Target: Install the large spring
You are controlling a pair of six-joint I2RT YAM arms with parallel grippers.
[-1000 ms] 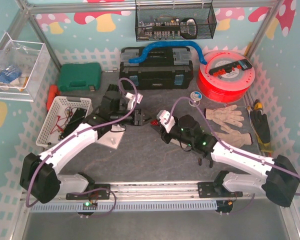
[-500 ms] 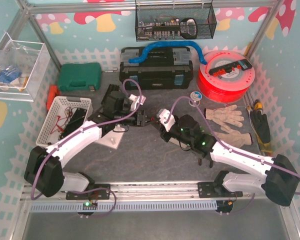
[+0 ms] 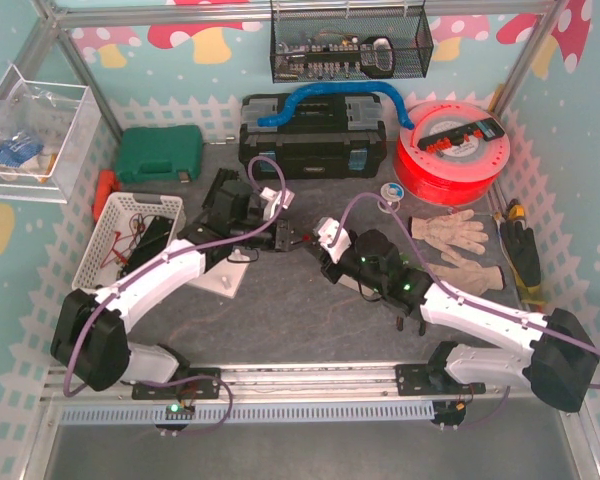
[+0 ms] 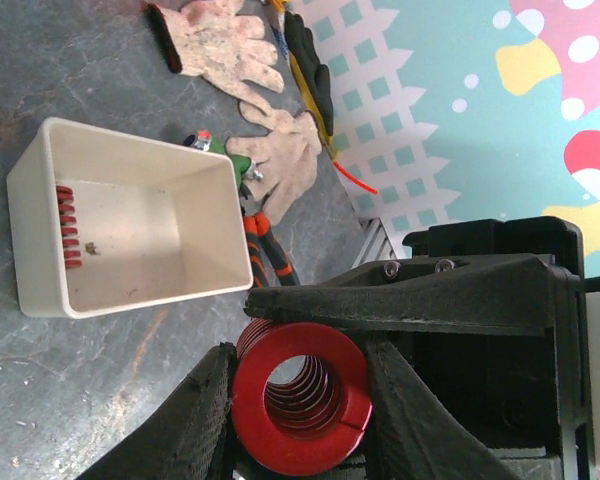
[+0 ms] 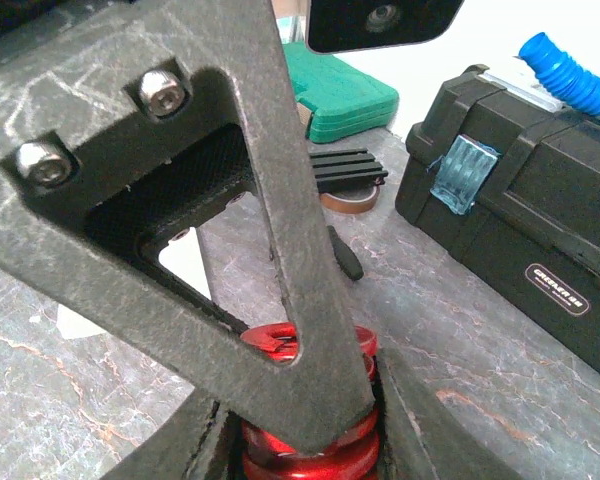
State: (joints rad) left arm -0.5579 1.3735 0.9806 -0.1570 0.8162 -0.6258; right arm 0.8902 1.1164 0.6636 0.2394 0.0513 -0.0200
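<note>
The left gripper (image 3: 291, 238) presses its fingers against both sides of the red coiled metal spring (image 4: 300, 410), and the right gripper (image 3: 311, 244) is clamped on it too. The spring is held above the middle of the grey stone-patterned table (image 3: 300, 320). Its long axis lies roughly left-right, with an open end facing left.

L arm (image 3: 150, 282) & R arm (image 3: 480, 312) stretched inward, wrists nearly tip-to-tip, both prs of jaws clamped.

Bright, even overhead light.
Soft shadows lie on the dark grey marbled counter (image 3: 280, 320); the red metal coil spring (image 4: 250, 410) gleams.
</note>
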